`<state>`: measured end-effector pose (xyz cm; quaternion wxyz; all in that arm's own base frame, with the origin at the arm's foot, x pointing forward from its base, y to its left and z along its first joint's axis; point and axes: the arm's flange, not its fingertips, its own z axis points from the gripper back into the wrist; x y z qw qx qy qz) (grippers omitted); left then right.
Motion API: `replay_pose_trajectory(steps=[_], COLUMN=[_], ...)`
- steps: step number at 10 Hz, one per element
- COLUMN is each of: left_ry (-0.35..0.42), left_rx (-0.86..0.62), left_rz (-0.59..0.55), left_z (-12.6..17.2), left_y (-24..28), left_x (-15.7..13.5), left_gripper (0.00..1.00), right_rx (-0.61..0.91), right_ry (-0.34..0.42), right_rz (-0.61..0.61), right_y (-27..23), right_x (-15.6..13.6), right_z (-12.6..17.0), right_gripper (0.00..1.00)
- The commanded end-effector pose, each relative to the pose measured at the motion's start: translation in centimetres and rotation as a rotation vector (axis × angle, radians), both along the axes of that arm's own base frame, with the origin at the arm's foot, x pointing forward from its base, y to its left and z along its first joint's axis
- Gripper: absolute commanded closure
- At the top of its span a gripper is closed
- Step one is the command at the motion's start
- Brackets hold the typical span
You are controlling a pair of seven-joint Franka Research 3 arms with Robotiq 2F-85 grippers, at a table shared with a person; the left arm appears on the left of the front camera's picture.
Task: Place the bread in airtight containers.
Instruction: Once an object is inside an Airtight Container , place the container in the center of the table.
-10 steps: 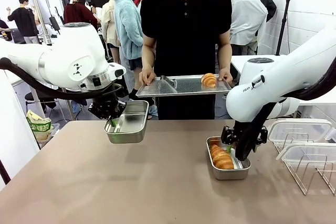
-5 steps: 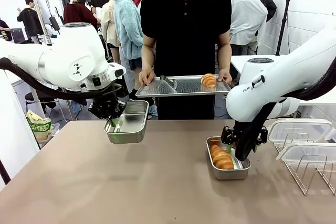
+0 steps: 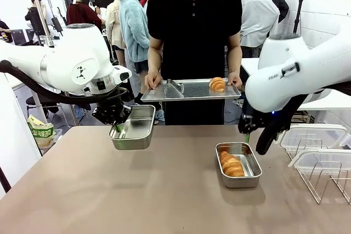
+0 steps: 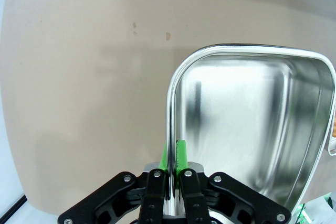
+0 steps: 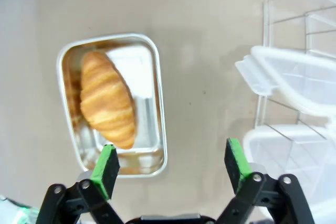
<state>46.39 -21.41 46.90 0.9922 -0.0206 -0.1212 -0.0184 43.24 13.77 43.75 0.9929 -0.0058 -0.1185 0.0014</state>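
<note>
My left gripper (image 3: 117,126) is shut on the rim of an empty steel container (image 3: 133,129) and holds it tilted above the table's left side. In the left wrist view its fingers (image 4: 172,156) pinch the container's (image 4: 252,129) edge. My right gripper (image 3: 254,140) hangs open above the right rear of a second container (image 3: 241,178), which stands on the table with a croissant (image 3: 231,164) inside. The right wrist view shows the open gripper (image 5: 170,163) over that croissant (image 5: 107,98) and container (image 5: 159,103). A person holds a perforated tray (image 3: 181,90) carrying another croissant (image 3: 218,84).
A wire rack (image 3: 321,176) with translucent lids (image 3: 312,133) stands at the table's right edge, close to my right arm; the lids (image 5: 294,77) also show in the right wrist view. A snack bag (image 3: 40,130) sits off the table's left side.
My right gripper has lifted up and back out of the right container, leaving the croissant lying in it. The left arm and its container have stayed put.
</note>
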Motion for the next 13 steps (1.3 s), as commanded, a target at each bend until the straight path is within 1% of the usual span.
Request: replay_pose_trajectory(steps=[1, 2, 4, 5, 7, 8, 13], left_ry=[-0.006, -0.006, -0.006, -0.006, -0.006, -0.006, -0.006], left_rx=[-0.002, -0.002, -0.002, -0.002, -0.002, -0.002, -0.002], left_rz=[0.005, 0.005, 0.005, 0.005, 0.005, 0.005, 0.005], left_z=[0.3, 0.3, 0.3, 0.3, 0.3, 0.3, 0.3], left_y=[0.1, 0.1, 0.1, 0.1, 0.1, 0.1, 0.1], left_x=[-0.1, -0.1, -0.1, -0.1, -0.1, -0.1, -0.1], left_gripper=[1.0, 1.0, 1.0, 1.0, 1.0, 1.0, 1.0], right_rx=[0.006, -0.001, -0.008, -0.006, 0.026, -0.001, -0.001], right_ry=[-0.073, -0.098, -0.129, -0.125, -0.07, -0.132, -0.132], right_rz=[-0.006, -0.007, -0.011, -0.01, 0.046, 0.001, 0.001], right_y=[-0.3, -0.3, -0.4, -0.5, -1.0, -0.4, -0.4], right_x=[-1.6, -2.2, -2.9, -3.0, -2.1, -3.0, -3.0], right_z=[2.9, 4.6, 6.6, 6.9, 6.0, 7.3, 7.3], right_gripper=[0.0, 0.0, 0.0, 0.0, 0.0, 0.0, 0.0])
